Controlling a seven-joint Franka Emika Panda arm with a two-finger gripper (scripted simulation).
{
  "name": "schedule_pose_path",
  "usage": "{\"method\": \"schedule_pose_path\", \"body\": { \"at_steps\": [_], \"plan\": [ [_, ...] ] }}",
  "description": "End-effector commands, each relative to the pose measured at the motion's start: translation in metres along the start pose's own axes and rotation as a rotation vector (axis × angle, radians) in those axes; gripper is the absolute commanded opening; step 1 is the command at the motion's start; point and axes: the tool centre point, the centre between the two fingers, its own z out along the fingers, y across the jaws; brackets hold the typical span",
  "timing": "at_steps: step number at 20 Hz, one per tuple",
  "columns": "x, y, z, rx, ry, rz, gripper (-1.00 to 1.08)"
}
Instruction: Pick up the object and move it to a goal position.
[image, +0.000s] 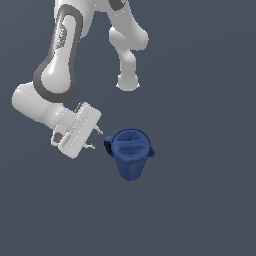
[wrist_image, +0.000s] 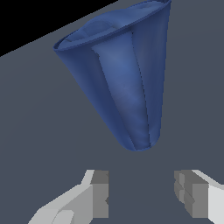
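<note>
Sitting on the flat grey worktop (image: 200, 210), the small dark blue tapered pitcher-like cup (image: 129, 156) w/ side handle is near centre of exterior view, wide rim up, narrow base down. White robot gripper (image: 97, 139) is just beside it on exterior view's left, tilted, not touching. Jaws spread wide, nothing between them; wrist view shows cup (wrist_image: 124, 83) beyond the fingertips (wrist_image: 99, 192).

No writing, label, brand mark or number can be read anywhere here; a faint mark on the arm's upper link (image: 62, 36) is too blurred to make out.
</note>
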Motion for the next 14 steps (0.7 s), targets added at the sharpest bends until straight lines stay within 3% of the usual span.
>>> {"method": "schedule_pose_path", "body": {
  "at_steps": [1,14],
  "plan": [
    [0.005,0.004,-0.002,-0.011,0.006,-0.064,0.28],
    [0.021,0.011,-0.005,-0.034,0.014,-0.224,0.28]
  ]
}}
